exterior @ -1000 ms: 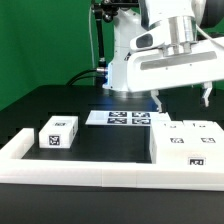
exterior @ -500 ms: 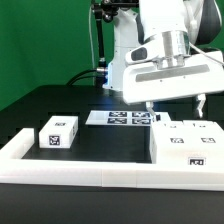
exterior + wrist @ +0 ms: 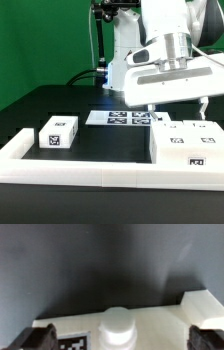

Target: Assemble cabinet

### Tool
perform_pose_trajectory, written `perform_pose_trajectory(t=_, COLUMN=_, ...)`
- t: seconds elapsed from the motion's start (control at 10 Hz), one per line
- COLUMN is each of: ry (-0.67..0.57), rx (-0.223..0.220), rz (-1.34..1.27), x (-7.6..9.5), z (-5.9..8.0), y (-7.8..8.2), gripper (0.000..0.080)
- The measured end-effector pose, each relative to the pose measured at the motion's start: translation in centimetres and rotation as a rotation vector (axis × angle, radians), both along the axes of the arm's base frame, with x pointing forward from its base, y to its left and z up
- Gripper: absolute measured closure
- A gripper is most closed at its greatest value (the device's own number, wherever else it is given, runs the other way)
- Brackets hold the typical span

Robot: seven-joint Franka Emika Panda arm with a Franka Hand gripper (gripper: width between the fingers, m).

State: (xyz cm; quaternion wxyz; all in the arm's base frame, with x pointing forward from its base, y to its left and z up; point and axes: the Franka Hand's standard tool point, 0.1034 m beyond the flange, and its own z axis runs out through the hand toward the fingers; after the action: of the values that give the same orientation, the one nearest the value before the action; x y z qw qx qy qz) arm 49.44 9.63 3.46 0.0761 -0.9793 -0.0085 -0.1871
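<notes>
One small block (image 3: 58, 133), one large block (image 3: 188, 148), low rail (image 3: 90, 172) in front.

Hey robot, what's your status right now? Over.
Gripper open, holding nothing, poised over the big cabinet block. Small block sits apart, on the exterior view's left. Big block in the way below.

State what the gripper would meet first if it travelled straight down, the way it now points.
Probably the top of the large white cabinet block: the open gripper hangs over it. In the wrist view a rounded white knob lies between the fingers. How far below is unclear.
</notes>
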Motion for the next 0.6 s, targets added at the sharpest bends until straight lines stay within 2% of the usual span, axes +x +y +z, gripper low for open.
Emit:
perform_pose_trajectory(t=0.4, ry=0.013, rx=0.013, rz=-0.013, x=0.8, z=-1.9, y=0.1, gripper=0.015)
perform_pose_trajectory(t=0.6, ry=0.007, rx=0.014, rz=-0.013, x=1.4, z=-2.0, y=0.1, gripper=0.015)
